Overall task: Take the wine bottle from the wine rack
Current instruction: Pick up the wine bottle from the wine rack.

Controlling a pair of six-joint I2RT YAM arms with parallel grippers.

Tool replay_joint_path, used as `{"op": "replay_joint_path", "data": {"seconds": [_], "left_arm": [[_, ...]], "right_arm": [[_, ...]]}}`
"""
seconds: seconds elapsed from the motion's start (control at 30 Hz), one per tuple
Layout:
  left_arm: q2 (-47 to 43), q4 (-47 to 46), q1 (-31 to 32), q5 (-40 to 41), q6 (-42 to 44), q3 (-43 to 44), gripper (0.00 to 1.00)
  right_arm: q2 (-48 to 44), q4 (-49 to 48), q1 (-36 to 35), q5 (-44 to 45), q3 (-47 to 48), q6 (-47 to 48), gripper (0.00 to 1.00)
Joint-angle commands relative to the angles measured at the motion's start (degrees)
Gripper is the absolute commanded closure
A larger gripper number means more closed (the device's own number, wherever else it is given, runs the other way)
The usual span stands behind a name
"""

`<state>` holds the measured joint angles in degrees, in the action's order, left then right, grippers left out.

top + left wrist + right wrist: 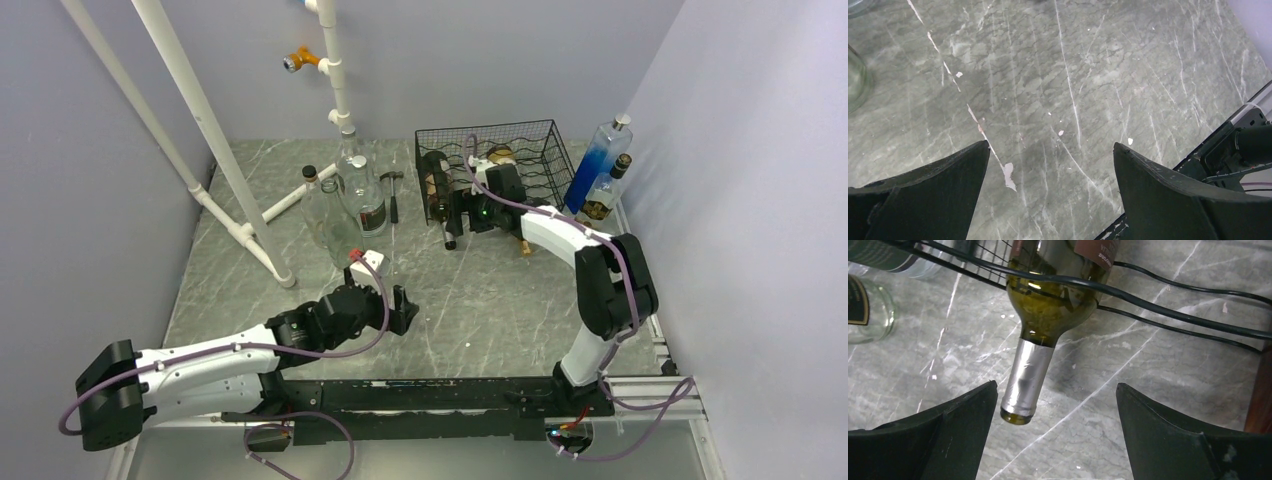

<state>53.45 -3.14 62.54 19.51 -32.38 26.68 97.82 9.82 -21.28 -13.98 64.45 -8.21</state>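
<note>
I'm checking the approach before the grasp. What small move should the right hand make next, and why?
Probably nudge the right hand sideways to centre the neck before closing. It is open, and the wine bottle's foil neck, jutting from the wine rack, sits between its fingers but close to one.

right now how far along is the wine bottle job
Nothing done yet: the wine bottle lies in the wine rack, neck poking out. In hand: the right gripper is open at that neck. Left to do: close, pull it free. The left gripper hangs open over the table.
</note>
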Motion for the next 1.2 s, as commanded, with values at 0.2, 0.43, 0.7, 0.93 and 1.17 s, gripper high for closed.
{"op": "replay_joint_path", "data": {"seconds": [0.2, 0.43, 0.7, 0.93, 1.17], "left_arm": [[-1.9, 0.5, -0.2, 3.5, -0.1, -1.0, 0.01], [-1.8, 0.5, -0.2, 3.9, 0.0, -1.0, 0.01], [-1.4, 0.6, -0.2, 4.1, -0.1, -1.1, 0.01], [-1.4, 0.3, -0.2, 4.2, -0.4, -1.6, 0.01], [-1.0, 0.7, -0.2, 4.3, -0.5, -1.5, 0.01]], "right_arm": [[5.3, -6.8, -2.3, 3.0, 3.0, -6.3, 0.16], [8.5, -9.5, -3.2, 4.8, 3.6, -8.7, 0.24], [10.7, -14.2, -4.5, 8.0, 2.9, -10.3, 0.31], [11.3, -17.0, -5.1, 10.8, 1.3, -11.4, 0.42], [11.2, -17.6, -5.2, 8.9, 0.1, -12.2, 0.87]]}}
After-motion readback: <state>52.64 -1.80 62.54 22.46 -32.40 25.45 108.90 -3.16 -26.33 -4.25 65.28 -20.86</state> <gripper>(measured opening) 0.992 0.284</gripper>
